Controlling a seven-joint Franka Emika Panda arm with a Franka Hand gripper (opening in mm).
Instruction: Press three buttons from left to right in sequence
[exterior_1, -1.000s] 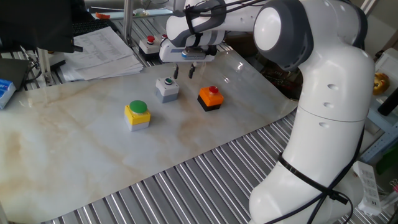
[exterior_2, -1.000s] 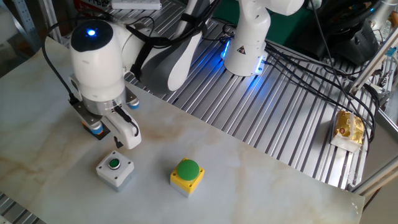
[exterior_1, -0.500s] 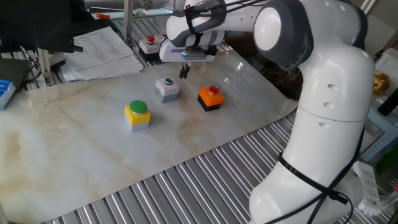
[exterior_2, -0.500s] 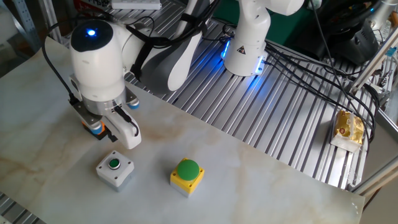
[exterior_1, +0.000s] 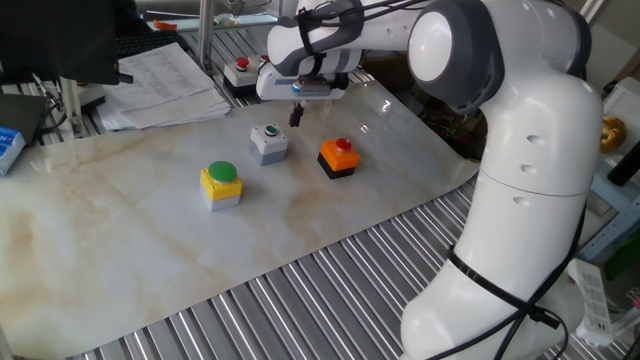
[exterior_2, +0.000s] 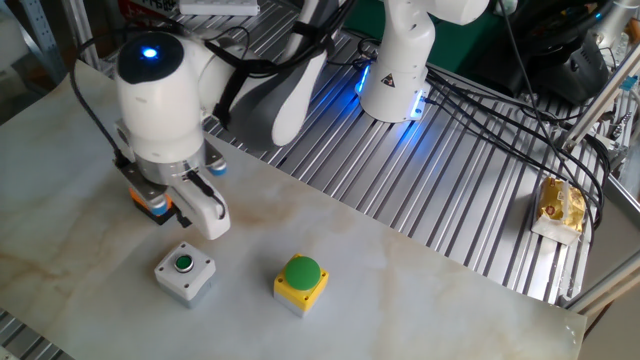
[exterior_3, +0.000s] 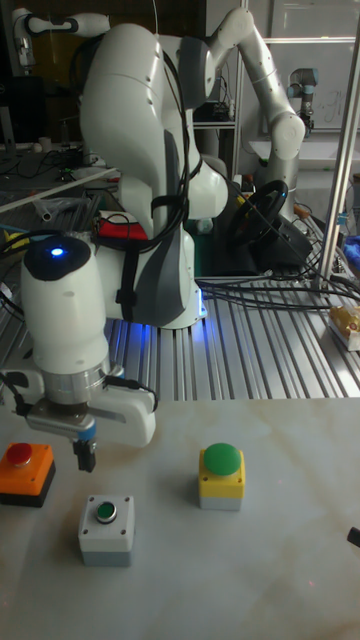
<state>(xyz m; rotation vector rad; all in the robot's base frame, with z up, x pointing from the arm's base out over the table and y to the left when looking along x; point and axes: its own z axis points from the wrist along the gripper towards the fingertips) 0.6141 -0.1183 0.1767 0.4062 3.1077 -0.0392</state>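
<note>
The white arm rises from its base as a thick upright column, bends at a large rounded joint and reaches out level to the wrist, with black cables running along the top of that reach. The wrist housing, a fat white cylinder with a blue light glowing on its top, stands upright directly above the end effector. The end effector points straight down and hangs clear of the surface below it. Its two dark fingers are pressed together into a single narrow tip, with no gap showing between them.
</note>
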